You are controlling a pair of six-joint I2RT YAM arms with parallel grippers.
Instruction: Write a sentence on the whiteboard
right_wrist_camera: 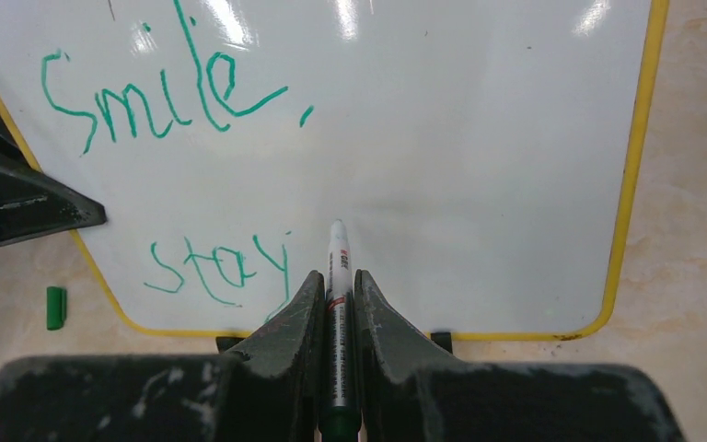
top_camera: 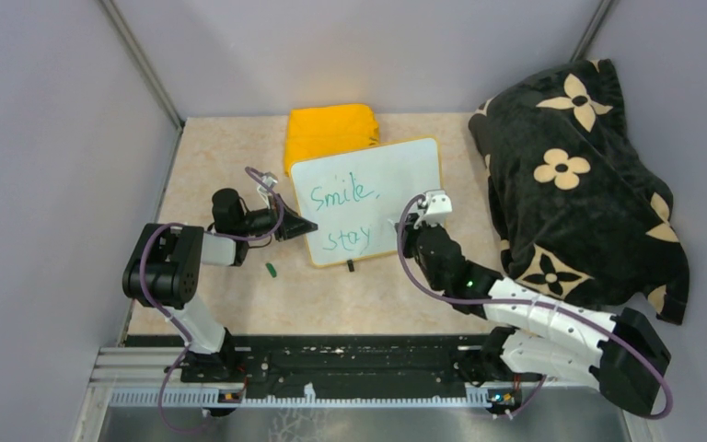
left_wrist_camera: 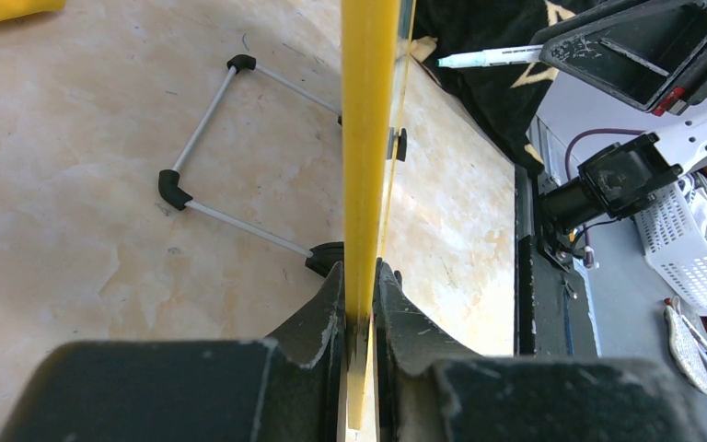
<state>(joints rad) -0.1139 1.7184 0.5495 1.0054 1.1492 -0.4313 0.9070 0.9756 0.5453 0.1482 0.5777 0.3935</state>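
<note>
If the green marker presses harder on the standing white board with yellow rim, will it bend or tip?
Probably stiff: the yellow-rimmed white board shows a straight edge. It may tip or slide, propped only on a thin wire stand; the left claw clamped on its rim likely steadies it.

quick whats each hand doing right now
Left hand: closed on the whiteboard edge.
Right hand: closed on the marker.
</note>
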